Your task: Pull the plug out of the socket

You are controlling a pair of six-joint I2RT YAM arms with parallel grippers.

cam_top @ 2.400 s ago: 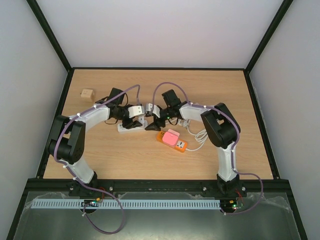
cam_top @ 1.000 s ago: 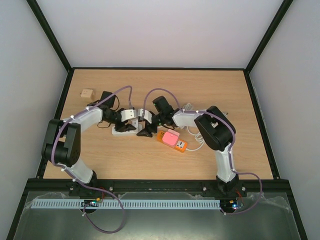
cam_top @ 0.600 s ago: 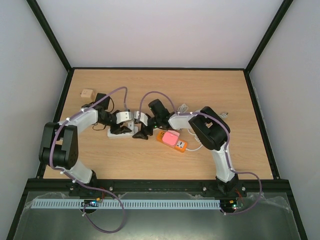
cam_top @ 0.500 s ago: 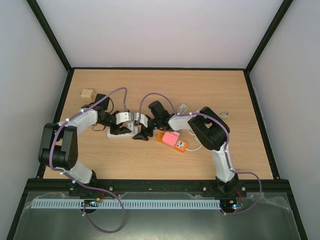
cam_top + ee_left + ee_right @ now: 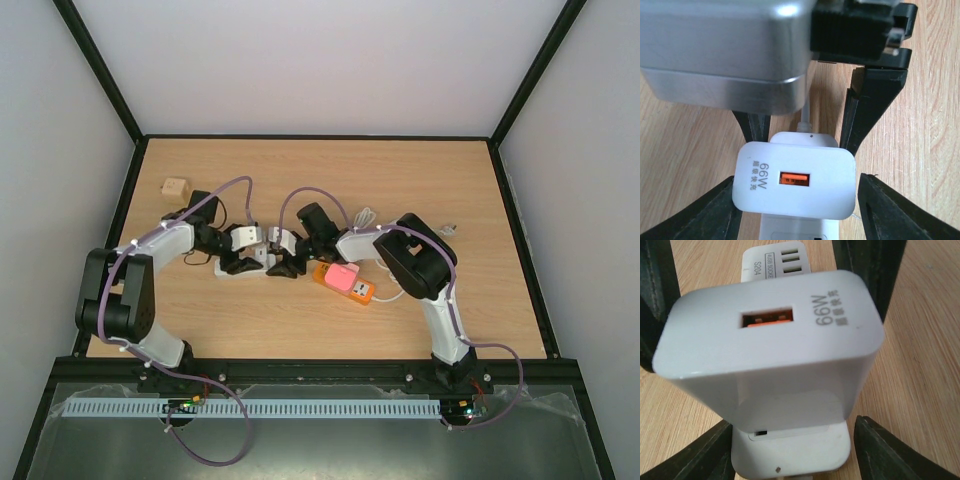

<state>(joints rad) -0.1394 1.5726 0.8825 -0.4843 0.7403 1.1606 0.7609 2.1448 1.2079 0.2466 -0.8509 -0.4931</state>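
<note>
The plug (image 5: 770,345) reads "66W"; the socket (image 5: 775,262) reads "S204".

Two white arms with black joints – a thin purple cable loops along each one – and black pointy fingers (image 5: 875,95) on each tool.

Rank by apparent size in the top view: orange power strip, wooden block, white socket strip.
1. Orange power strip, pink plug included.
2. White socket strip, though the grippers hide much of it, so this is unsure.
3. Wooden block.
</note>
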